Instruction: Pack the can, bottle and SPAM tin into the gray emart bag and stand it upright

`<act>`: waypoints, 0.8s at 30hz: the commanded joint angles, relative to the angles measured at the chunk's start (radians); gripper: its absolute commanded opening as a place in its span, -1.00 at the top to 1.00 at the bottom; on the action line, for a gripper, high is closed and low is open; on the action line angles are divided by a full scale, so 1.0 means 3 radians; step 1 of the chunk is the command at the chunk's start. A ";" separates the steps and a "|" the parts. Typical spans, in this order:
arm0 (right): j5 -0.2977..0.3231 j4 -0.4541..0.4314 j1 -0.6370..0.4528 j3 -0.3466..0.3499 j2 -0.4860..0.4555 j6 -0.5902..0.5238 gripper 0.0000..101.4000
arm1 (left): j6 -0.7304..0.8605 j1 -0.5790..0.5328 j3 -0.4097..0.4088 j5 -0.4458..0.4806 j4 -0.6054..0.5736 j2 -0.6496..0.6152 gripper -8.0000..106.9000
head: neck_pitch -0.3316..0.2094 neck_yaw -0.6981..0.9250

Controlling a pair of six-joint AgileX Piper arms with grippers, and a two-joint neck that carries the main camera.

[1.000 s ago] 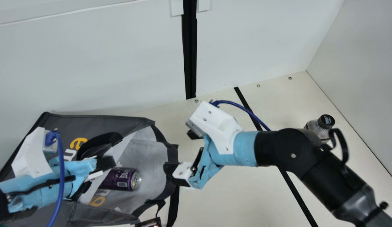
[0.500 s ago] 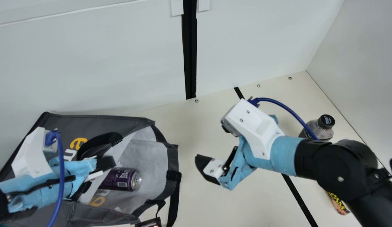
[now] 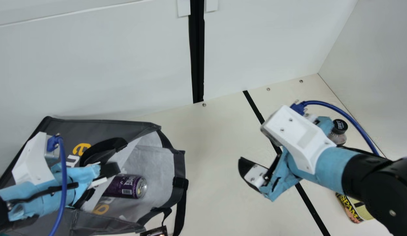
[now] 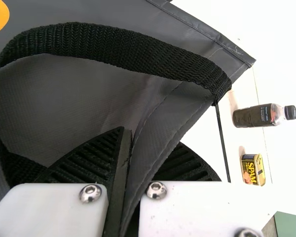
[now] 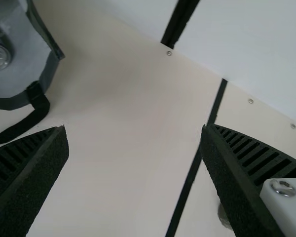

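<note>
spread black right gripper is leaving the gray fabric bag; black left gripper is pinching the bag's edge; purple cylindrical can is lying inside; yellow boxy tin and dark plastic bottle are apparently awaiting packing.

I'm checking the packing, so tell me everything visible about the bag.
The bag is gray, seemingly coated fabric, with black webbing handles, a pale lining and yellow and white print. It lies on its side on the table, mouth open toward the middle. The left tool pinches its edge; the can rests inside.
</note>
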 commanded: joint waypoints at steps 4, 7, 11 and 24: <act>0.0119 -0.0269 -0.0102 -0.0019 -0.0125 0.0147 -0.87 | 0.0000 0.0000 0.0000 0.0000 0.0000 0.0000 1.00 | -0.0076 -0.0003; 0.0197 -0.0374 -0.0176 -0.0041 -0.0196 0.0233 -0.87 | 0.0000 0.0000 0.0000 0.0000 0.0000 0.0000 1.00 | -0.0076 -0.0003; 0.0309 -0.0482 -0.0289 -0.0087 -0.0275 0.0330 -0.87 | 0.0000 0.0000 0.0000 0.0000 0.0000 0.0000 1.00 | -0.0076 -0.0003; 0.0725 -0.0703 -0.0654 -0.0412 -0.0386 0.0535 -0.87 | 0.0000 0.0000 0.0000 0.0000 0.0000 0.0000 1.00 | -0.0076 -0.0003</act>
